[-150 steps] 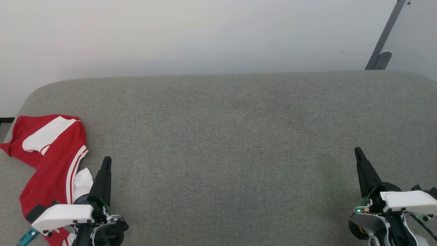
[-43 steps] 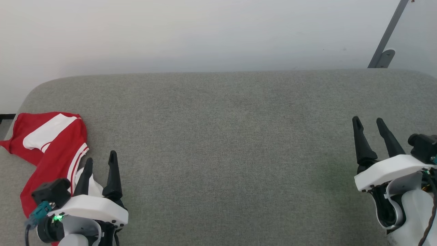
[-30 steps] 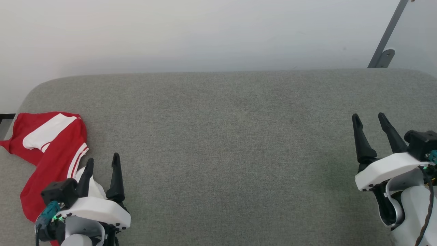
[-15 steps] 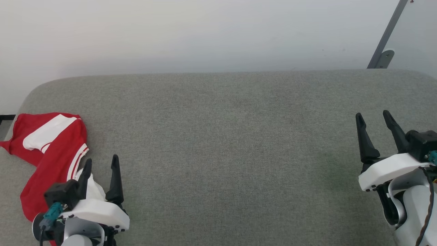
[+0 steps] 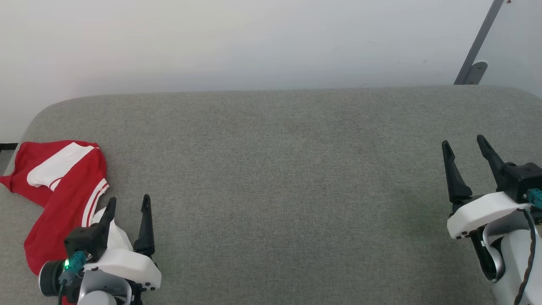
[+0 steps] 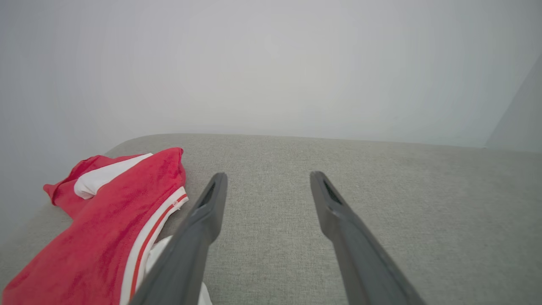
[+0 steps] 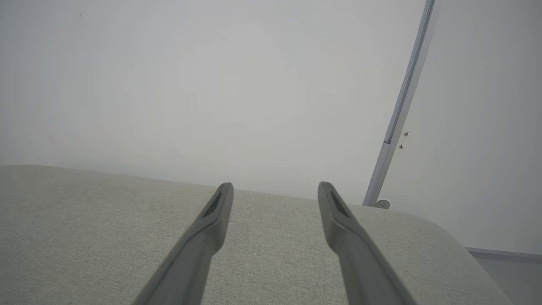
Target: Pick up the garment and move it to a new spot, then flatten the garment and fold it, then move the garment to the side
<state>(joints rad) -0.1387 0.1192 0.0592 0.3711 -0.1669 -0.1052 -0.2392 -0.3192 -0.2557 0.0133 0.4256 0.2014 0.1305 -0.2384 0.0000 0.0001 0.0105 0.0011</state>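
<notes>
At the left end of the grey surface (image 5: 271, 169), the garment (image 5: 63, 186) is lying crumpled; the left gripper (image 5: 129, 198) beside it and the right gripper (image 5: 462, 140) opposite are standing spread, holding nothing.

Both end effectors (image 5: 129, 198) (image 5: 462, 140) splayed, empty.

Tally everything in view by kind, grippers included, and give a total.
garment: 1, red and white, crumpled
grippers: 2, left gripper and right gripper, both open and empty
grey padded surface: 1
metal post: 1
Total: 5
</notes>
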